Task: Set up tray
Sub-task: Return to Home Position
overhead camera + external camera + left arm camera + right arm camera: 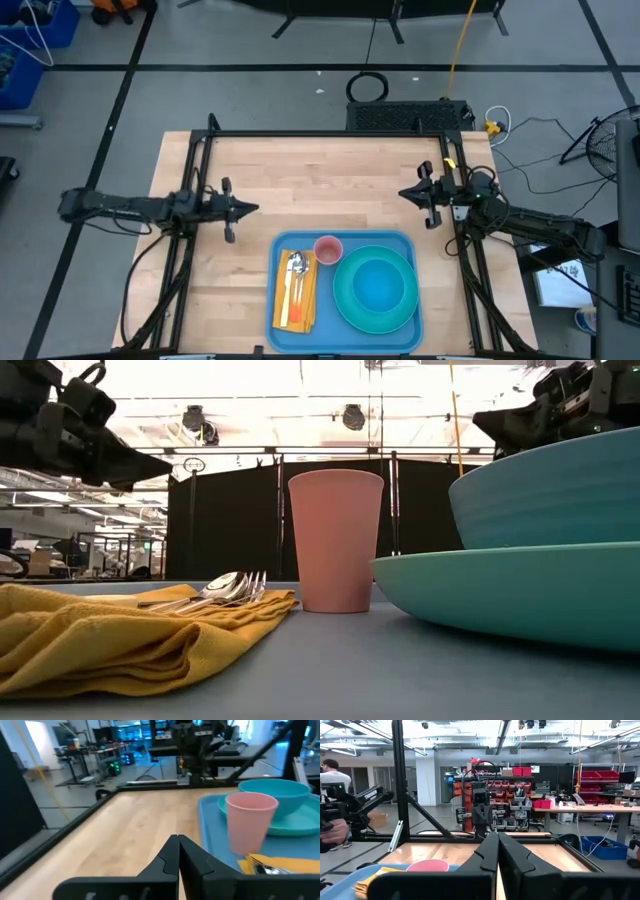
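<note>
The blue tray point(390, 238) lies at the lower centre of the high view, at the near edge of the wooden table point(300, 170), and it is loaded. A folded yellow napkin point(296, 305) with cutlery point(297, 265) on it fills its left part, a pink cup point(328, 248) stands just beside the napkin's upper end, and a teal bowl point(382, 285) sits on a teal plate point(348, 312) on the right. The left gripper point(245, 208) hangs above bare wood at the left of that view, well apart from the tray. Its fingers point(172, 855) are pressed together on nothing. The right gripper point(408, 193) hangs at the upper right, above bare wood just beyond the tray's far right corner, likewise closed and empty. The tray looks like stiff, smooth plastic, light on its own. Carrying the dishes, it would probably be heavier on the bowl side and inclined to tip that way. Its low rim is the only hold, and a thin, slick one. I judge the two short ends the best places to pinch, one per arm, kept level. The upright cup is the likeliest thing to topple, and the cutlery could slide off the soft napkin.
</note>
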### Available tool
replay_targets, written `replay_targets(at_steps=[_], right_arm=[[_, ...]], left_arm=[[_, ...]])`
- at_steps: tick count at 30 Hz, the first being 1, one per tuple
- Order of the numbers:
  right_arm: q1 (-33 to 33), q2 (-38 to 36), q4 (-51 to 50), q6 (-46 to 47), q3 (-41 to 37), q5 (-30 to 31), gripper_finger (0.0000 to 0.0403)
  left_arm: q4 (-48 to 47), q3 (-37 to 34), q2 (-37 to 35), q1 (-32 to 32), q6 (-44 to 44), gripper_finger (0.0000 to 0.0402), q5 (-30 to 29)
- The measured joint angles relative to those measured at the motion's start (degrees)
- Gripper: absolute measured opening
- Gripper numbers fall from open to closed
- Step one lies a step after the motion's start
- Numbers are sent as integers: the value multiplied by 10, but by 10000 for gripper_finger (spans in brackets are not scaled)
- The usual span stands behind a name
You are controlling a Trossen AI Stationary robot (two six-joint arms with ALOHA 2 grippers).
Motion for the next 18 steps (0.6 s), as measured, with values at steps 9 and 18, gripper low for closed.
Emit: replay_targets(at_steps=[9,18], right_arm=[[23,-62,-5,56,10,-3,0],[94,-197,-218,13,26,72,0]], left_arm=[[-35,0,-40,-25,19,0,-75],[-102,0,-133,-145,45,0,-201]])
